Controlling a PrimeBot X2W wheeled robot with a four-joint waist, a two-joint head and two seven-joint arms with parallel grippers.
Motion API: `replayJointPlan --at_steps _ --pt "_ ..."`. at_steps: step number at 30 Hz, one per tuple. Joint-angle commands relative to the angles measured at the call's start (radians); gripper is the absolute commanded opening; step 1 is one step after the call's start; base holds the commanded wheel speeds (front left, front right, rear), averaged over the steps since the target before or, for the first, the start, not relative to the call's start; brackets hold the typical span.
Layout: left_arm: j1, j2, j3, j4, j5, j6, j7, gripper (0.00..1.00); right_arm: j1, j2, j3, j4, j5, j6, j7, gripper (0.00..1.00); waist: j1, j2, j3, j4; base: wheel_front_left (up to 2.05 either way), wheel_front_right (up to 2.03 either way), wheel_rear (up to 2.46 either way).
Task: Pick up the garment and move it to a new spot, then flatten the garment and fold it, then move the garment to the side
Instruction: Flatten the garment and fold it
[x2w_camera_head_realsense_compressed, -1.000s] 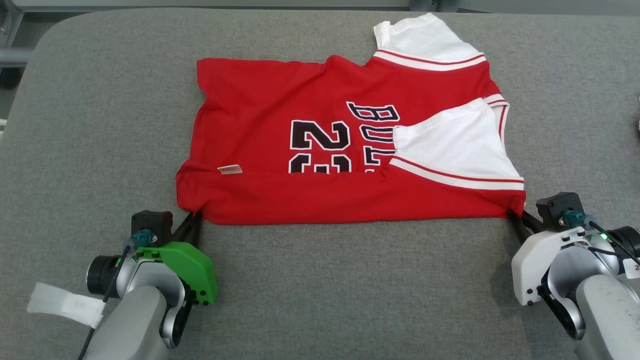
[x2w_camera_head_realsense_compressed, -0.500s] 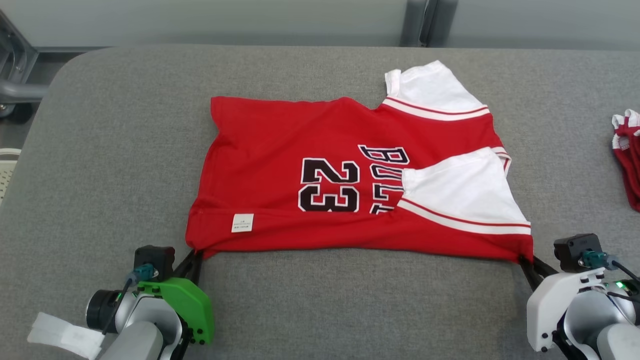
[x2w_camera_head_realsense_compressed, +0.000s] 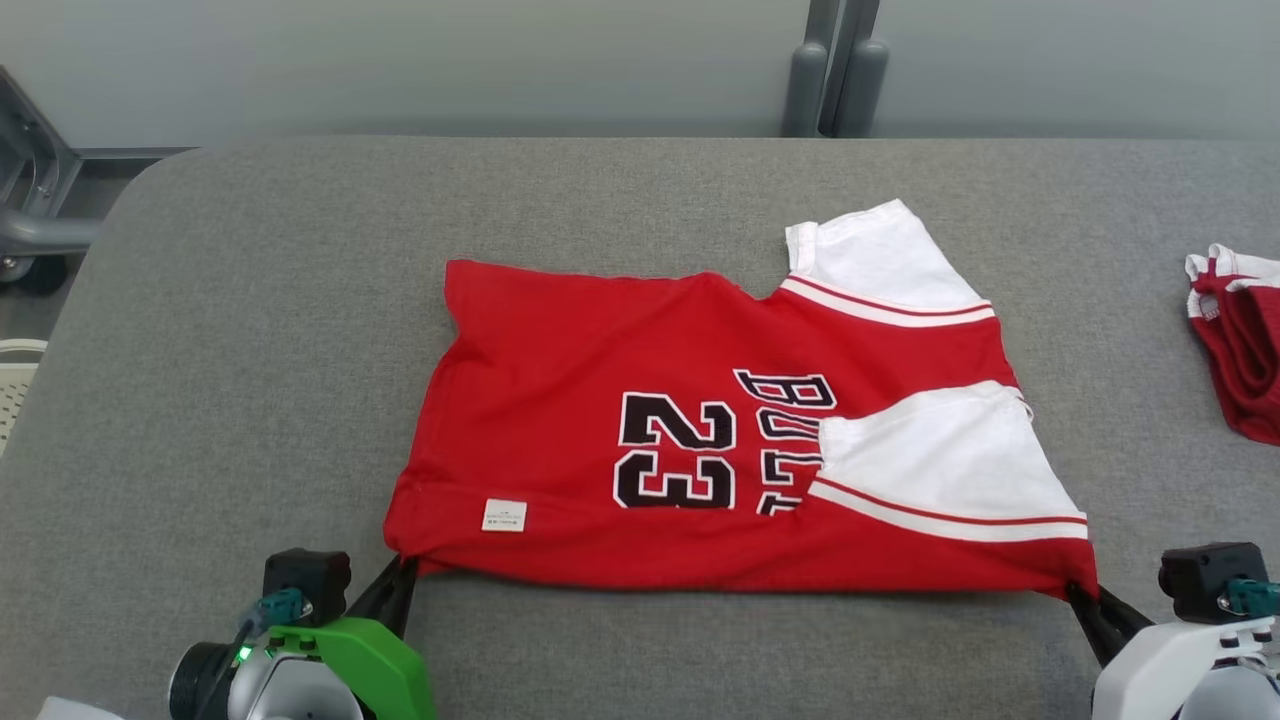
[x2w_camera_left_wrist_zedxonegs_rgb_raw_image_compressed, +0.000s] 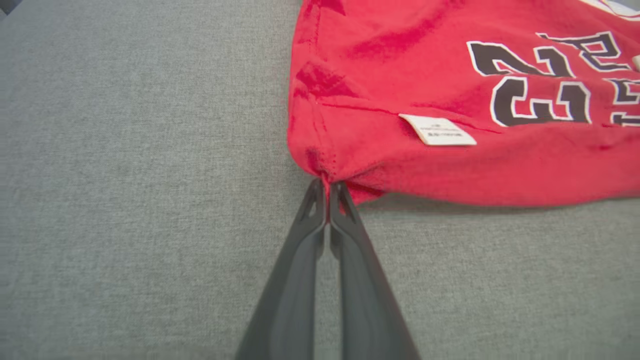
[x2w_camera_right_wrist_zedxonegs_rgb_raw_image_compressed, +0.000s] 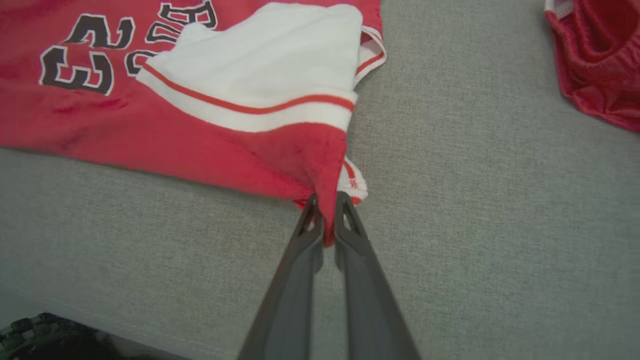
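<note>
garment (x2w_camera_head_realsense_compressed: 560, 340) near edge: red jersey's front edge runs straight along the side of the table (x2w_camera_head_realsense_compressed: 250, 300) nearest the robot, stretched between both arms.
left jaws: pressed shut on the near-left corner, just beside the white care label (x2w_camera_head_realsense_compressed: 504, 515).
right jaws: pinched on the near-right corner, with red cloth and a bit of striped trim squeezed between them.
middle: the 23 and the lettering face up; one white sleeve (x2w_camera_head_realsense_compressed: 940, 460) lies tucked in over the chest.
far side: other white sleeve (x2w_camera_head_realsense_compressed: 880, 255) pokes out past the far edge; the far-left corner lies flat.
far right: second red garment (x2w_camera_head_realsense_compressed: 1240, 350) bunched up, well apart.
step: i'd say flatten-and-fold. the cloth is spread, one sleeve is in and the body is not yet folded over.
next move: likely wants both arms working evenly, keeping the edge taut while laying it down on the near side, then letting go with both jaws. the far sleeve wants tucking too.
</note>
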Motion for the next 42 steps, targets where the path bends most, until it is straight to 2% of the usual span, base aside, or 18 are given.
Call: replayJointPlan --at_steps 1,4,7,17,18,19,20,26,27,33,38,42 --pt "0.021 0.014 0.005 -0.02 -0.007 0.01 0.009 0.0 0.017 0.004 -0.013 -0.015 0.0 -0.002 0.005 0.0 0.0 0.0 0.0 0.001 0.0 0.0 0.0" --pt "0.07 0.044 0.011 -0.11 -0.016 0.047 0.05 0.0 0.05 0.013 -0.041 -0.049 -0.006 -0.002 0.027 0.0 0.0 0.0 0.0 0.001 0.0 0.0 0.0" --pt "0.1 0.06 0.006 -0.148 -0.021 0.062 0.078 0.0 0.068 0.018 -0.038 -0.051 -0.005 -0.002 0.05 0.0 0.0 0.0 0.001 0.002 0.0 0.0 0.0" --pt "0.134 0.045 -0.014 -0.136 -0.022 0.072 0.071 0.0 0.096 0.036 -0.007 -0.001 -0.006 -0.002 0.064 0.0 0.0 0.0 0.001 0.002 0.0 0.0 0.0" --pt "0.134 0.043 -0.01 -0.13 -0.018 0.077 0.057 0.18 0.094 0.034 -0.008 0.003 -0.016 -0.002 0.054 0.49 0.0 0.0 -0.002 0.001 0.0 0.0 0.0" --pt "0.136 0.042 -0.008 -0.125 -0.015 0.079 0.046 0.7 0.095 0.039 -0.012 0.012 -0.023 -0.002 0.049 1.0 0.0 0.0 -0.006 0.001 0.0 0.0 0.0" --pt "0.139 0.039 -0.005 -0.117 -0.015 0.084 0.037 1.0 0.097 0.04 -0.009 0.021 -0.031 -0.002 0.041 1.0 0.0 0.0 -0.01 0.002 0.0 0.0 0.0" --pt "0.138 0.011 0.037 -0.092 -0.012 0.11 -0.084 1.0 0.069 0.043 -0.007 0.052 -0.059 -0.002 -0.083 1.0 0.0 0.0 -0.038 0.01 0.0 0.0 0.0" --pt "0.139 0.0 0.058 -0.088 -0.014 0.115 -0.141 1.0 0.054 0.048 -0.002 0.064 -0.065 -0.001 -0.13 1.0 0.0 0.0 -0.05 0.015 0.0 0.0 0.0" --pt "0.124 -0.03 0.113 -0.086 -0.002 0.111 -0.277 1.0 0.003 0.072 0.002 0.095 -0.077 -0.001 -0.251 1.0 0.0 0.0 -0.087 0.037 0.0 0.0 0.0" --pt "0.12 -0.059 0.166 -0.118 0.022 0.099 -0.302 1.0 -0.041 0.108 -0.01 0.123 -0.041 -0.002 -0.354 1.0 0.0 0.0 -0.106 0.047 0.0 0.0 0.0" --pt "0.136 -0.087 0.23 -0.161 0.054 0.07 -0.303 1.0 -0.087 0.128 -0.009 0.165 -0.025 -0.001 -0.431 1.0 0.0 0.0 -0.124 0.052 0.0 0.0 0.0"
